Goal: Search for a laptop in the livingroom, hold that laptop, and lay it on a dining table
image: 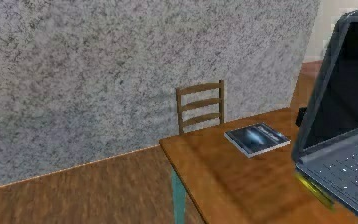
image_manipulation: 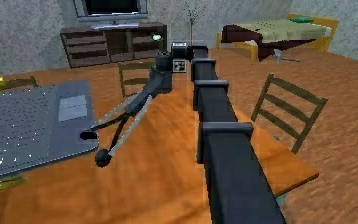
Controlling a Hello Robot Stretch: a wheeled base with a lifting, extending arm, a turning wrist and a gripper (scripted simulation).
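Laptop (image_manipulation: 32,125) lies opened on the wooden dining table, at the arm side view's left. The arm (image_manipulation: 222,140) stretches out over the table, and the claw (image_manipulation: 95,145) slants down and leftward, its thin fingers just beside the laptop's edge; whether it grasps anything cannot be told. A book (image: 257,138) lies on the table near a chair (image: 201,105) against the speckled wall (image: 87,70). Farther off stand a television (image_manipulation: 112,10), a cabinet (image_manipulation: 107,42) and a bed (image_manipulation: 277,35).

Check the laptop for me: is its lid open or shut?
Open. In the forward view the laptop has its dark screen raised above the keyboard; the arm side view shows its trackpad exposed.
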